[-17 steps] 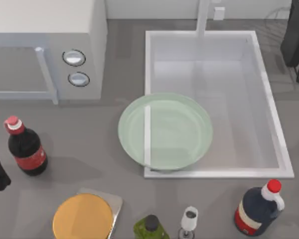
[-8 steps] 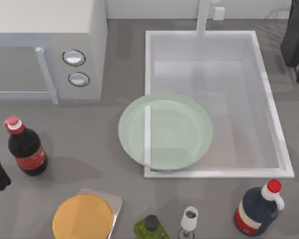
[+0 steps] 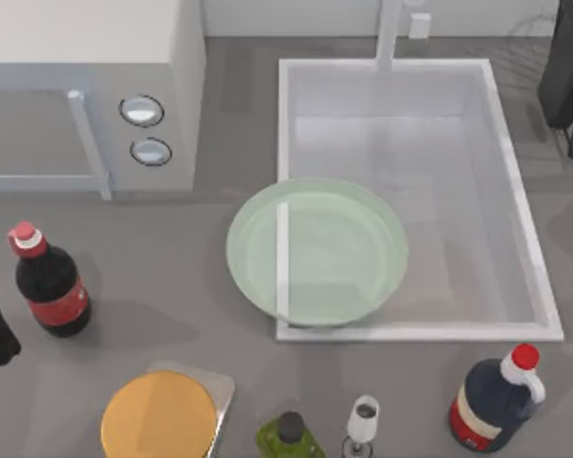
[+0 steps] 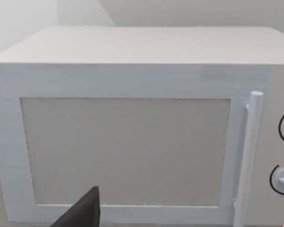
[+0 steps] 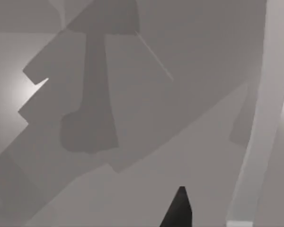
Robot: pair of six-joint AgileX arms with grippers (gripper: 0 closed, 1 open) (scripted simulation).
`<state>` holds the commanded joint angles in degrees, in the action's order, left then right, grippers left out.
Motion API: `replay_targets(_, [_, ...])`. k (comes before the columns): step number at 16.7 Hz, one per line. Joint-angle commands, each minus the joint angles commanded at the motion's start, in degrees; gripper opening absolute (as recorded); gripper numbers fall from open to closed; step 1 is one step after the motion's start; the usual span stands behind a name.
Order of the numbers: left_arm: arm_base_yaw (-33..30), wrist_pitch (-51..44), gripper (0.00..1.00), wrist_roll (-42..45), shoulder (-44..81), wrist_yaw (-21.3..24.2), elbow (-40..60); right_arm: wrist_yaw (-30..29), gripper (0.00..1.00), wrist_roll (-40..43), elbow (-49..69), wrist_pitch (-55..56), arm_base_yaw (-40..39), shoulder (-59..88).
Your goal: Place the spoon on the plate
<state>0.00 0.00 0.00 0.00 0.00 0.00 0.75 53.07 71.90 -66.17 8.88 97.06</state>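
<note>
Only red-labelled cola bottle [image 3: 50, 289], unreadable.

surface: grey table [image 3: 191, 286] | back left: white microwave [image 3: 86, 91] | left edge: cola bottle [image 3: 50, 286] | front: orange disc [image 3: 159, 416] on its grey board [image 3: 220, 386], green bottle [image 3: 288, 437], wine glass [image 3: 362, 425], dark jug [image 3: 494, 399] | right: white sink [image 3: 530, 258], pale green plate [image 3: 317, 251] overlapping its front-left corner

Pale green plate [image 3: 317, 250], translucent w/ soft gloss, straddles smooth white sink rim [image 3: 415, 332] at frame centre. Matt grey countertop [image 3: 172, 286] throughout; microwave [image 4: 132, 137] upper left, matt white; glossy dark bottle [image 3: 50, 284] at left.
</note>
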Motion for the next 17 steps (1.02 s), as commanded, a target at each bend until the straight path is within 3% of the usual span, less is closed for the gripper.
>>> replay_targets(11, [0.0, 0.0, 1.0, 0.0, 0.0, 0.0, 0.0, 0.18, 0.0, 1.9, 50.73, -12.36, -33.93, 37.06])
replay_targets(17, [0.0, 0.0, 1.0, 0.0, 0.0, 0.0, 0.0, -0.15, 0.0, 1.89, 64.25, -14.84, -45.41, 47.14])
